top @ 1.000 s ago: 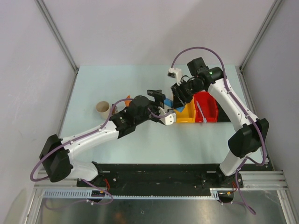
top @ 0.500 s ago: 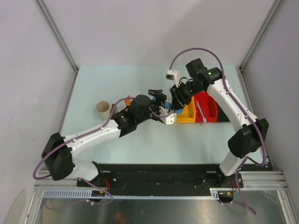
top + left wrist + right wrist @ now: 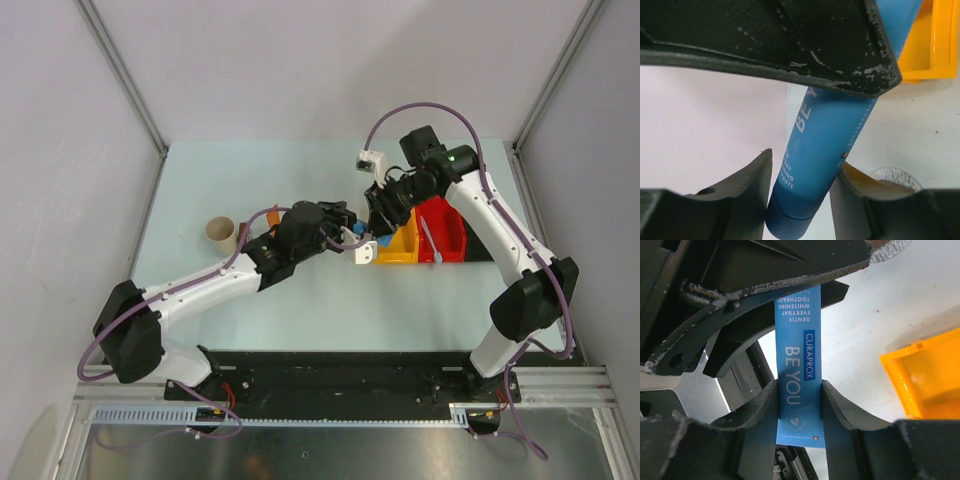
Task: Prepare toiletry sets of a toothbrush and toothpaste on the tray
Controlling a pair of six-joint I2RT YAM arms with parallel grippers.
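Clamped near its flat crimped end in the right gripper (image 3: 799, 390), squeezed on both edges: the blue toothpaste tube (image 3: 797, 360). Pinched at the cap end too, by the left gripper (image 3: 802, 172), pads snug against either side. Strung between the two pincers over the table (image 3: 300, 165), just left of the yellow bin (image 3: 402, 248) and not touching it. Peeking past the left gripper's finger, a scrap of crinkled clear plastic, likely the tray (image 3: 896, 175). Over in the red bin (image 3: 450, 232), the toothbrush (image 3: 430, 240), lying at a slant. Far left, well apart, a beige cup (image 3: 220, 232).
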